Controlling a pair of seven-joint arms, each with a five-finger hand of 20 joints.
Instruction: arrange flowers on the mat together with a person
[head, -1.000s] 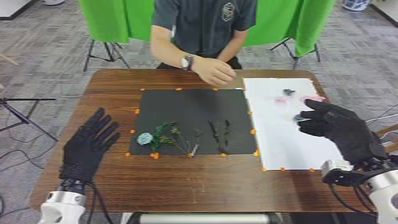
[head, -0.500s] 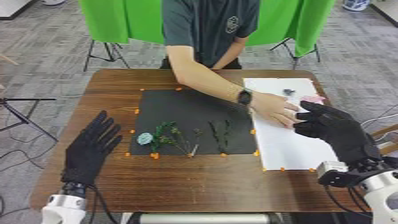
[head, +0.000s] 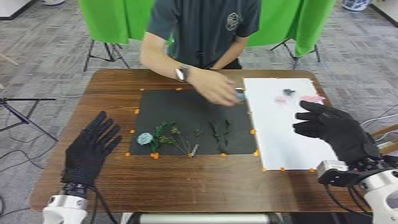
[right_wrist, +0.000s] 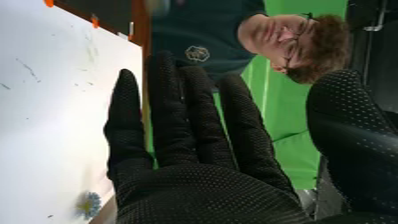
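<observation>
My left hand (head: 91, 144) is open above the table left of the dark mat (head: 182, 107). Over the white sheet's right edge is my right hand (head: 330, 126), open and holding nothing; in the right wrist view the same hand (right_wrist: 209, 187) has straight fingers. A person's hand (head: 214, 87) is over the dark mat's far right corner, a pale blue flower (head: 240, 94) at its fingertips. A light-blue flower (head: 145, 138), green leafy stems (head: 164, 134) and thin dark sprigs (head: 226, 135) lie on the mat's near part.
On the white sheet (head: 289, 145) are pink flowers (head: 313, 98) and a small dark blue flower (head: 289, 92) near the far end. A bluish flower (right_wrist: 90, 205) also lies on that sheet in the right wrist view. Orange tabs line both mats' edges.
The person's hand reached across to the white sheet beside my right hand, then drew back over the dark mat with a pale blue flower. My hands have barely moved.
</observation>
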